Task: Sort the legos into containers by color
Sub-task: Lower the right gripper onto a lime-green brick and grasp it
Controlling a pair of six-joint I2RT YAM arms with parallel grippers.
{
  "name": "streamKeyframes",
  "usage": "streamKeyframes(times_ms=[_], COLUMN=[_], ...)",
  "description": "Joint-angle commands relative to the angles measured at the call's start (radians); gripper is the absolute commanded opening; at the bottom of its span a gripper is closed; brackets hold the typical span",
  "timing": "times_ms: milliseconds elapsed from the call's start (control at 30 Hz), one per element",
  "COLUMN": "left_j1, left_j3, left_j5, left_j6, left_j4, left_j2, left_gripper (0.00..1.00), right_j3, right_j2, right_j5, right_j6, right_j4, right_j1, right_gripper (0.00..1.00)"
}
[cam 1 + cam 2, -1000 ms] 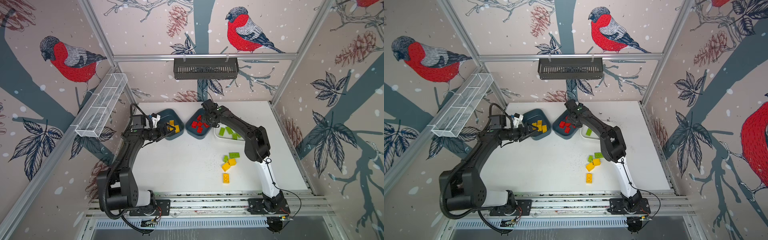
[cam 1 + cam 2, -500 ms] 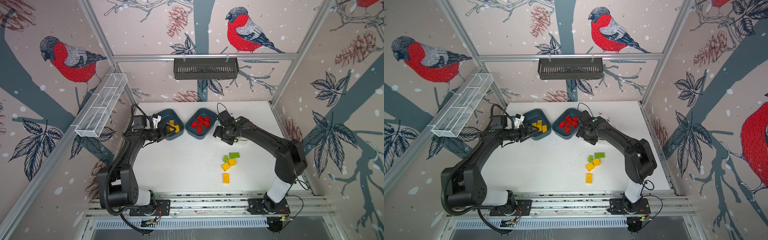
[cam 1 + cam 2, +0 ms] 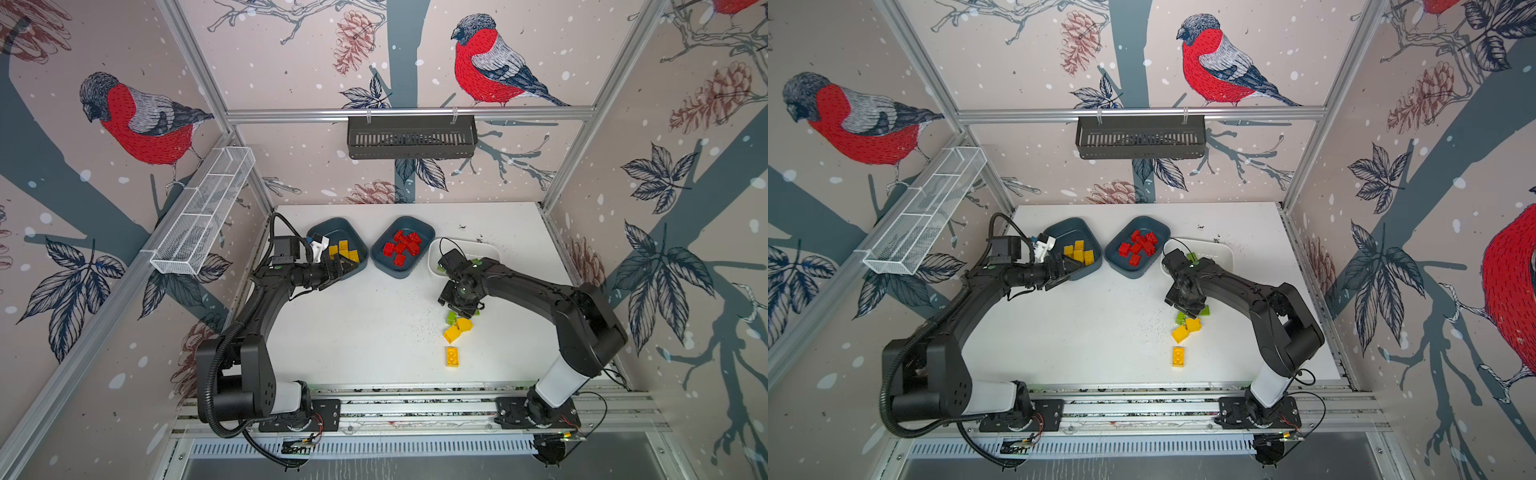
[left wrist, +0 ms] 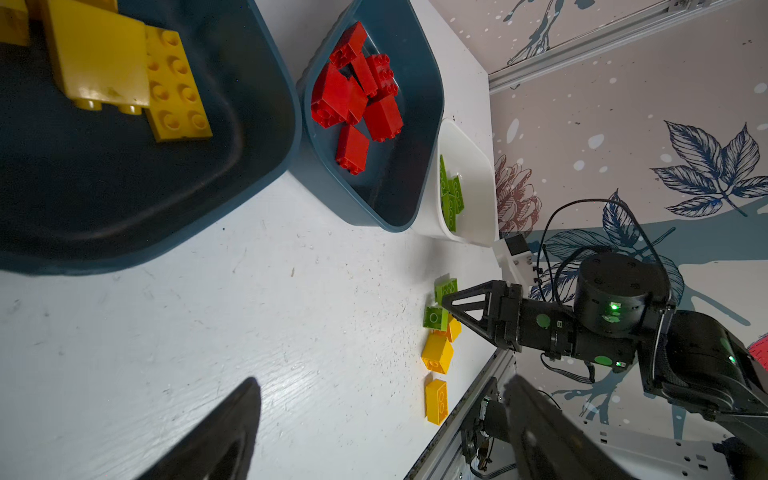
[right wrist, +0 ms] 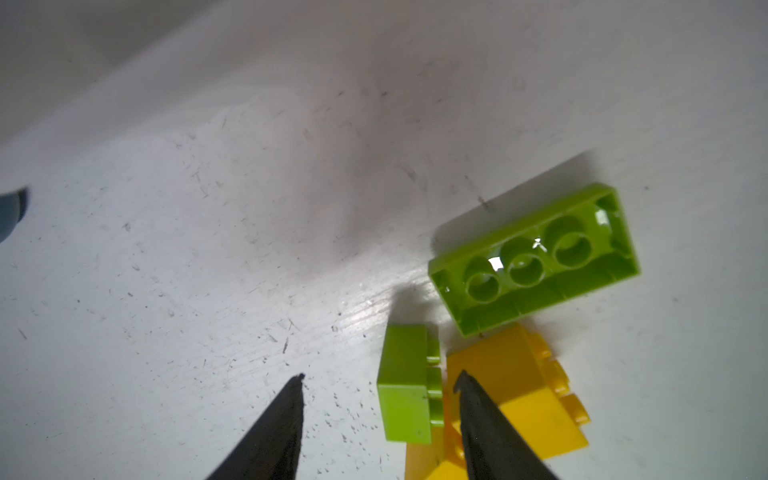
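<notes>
Legos [image 3: 452,356], part sorted. Far row, left to right:
- left teal tub [image 3: 336,230] holds yellow bricks [image 3: 344,251];
- middle teal tub [image 3: 424,228] holds red bricks [image 3: 402,247];
- white tub [image 3: 486,249] holds green bricks [image 4: 451,195].

Loose on the surface [image 3: 374,324], right of centre: small green brick [image 5: 405,386], oblong green brick [image 5: 536,257], three loose yellow bricks [image 3: 451,333].

Left tool [image 3: 343,270] is at the left teal tub's near edge, spread wide, empty. Right tool [image 5: 380,375] is partly spread, small green brick between its tips, unclamped.

The right hand [image 3: 460,311] has swung from the teal tub of red bricks [image 3: 401,273], past the white tub [image 3: 486,251], down over the loose green and yellow bricks [image 3: 457,328] on the desk [image 3: 365,324].
</notes>
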Motion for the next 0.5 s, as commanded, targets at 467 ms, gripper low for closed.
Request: streamKeyframes(times_ms=[467], left_j1=[-0.001], left_j3=[-0.078], left_j5=[0.000], left_j6=[0.000], left_j4=[0.029], left_j2=[-0.046], left_gripper=[0.91], right_j3=[-0.082], right_j2=[0.025], right_j5=[-0.014], right_j6=[-0.004], right_j4=[0.044], right_j1=[0.040], right_gripper=[0.47])
